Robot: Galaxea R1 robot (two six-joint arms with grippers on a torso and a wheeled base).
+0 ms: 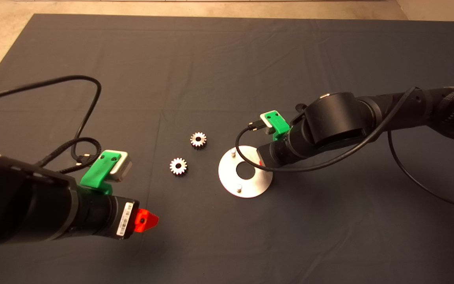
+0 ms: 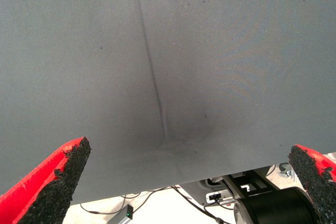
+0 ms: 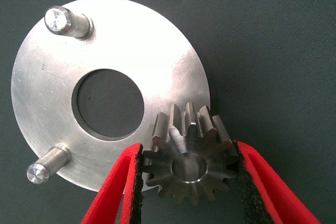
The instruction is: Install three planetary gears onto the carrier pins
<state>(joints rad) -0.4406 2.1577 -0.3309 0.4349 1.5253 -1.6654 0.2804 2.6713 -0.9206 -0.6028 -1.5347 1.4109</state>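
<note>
Jaws of right gripper (image 3: pixel 189 182) clamping one planetary gear (image 3: pixel 190 163) over disc (image 3: pixel 157 51) rim, above third pin; two carrier pins (image 3: pixel 62 20) standing bare. Two gears (image 1: pixel 198 139) lying on mat (image 1: pixel 227 59) beside disc. Left gripper (image 2: pixel 184 182) hovering, jaws wide.

A dark mat (image 1: pixel 227 59) covered the table. On it lay two loose planetary gears (image 1: pixel 198 139) (image 1: pixel 178 166) just beside a shiny disc (image 1: pixel 250 185). Two black cables (image 1: pixel 89 98) also hung above the mat.

Left hand (image 2: pixel 184 182) fingers (image 2: pixel 52 179) spread wide over creased dark mat (image 2: pixel 157 51)
</note>
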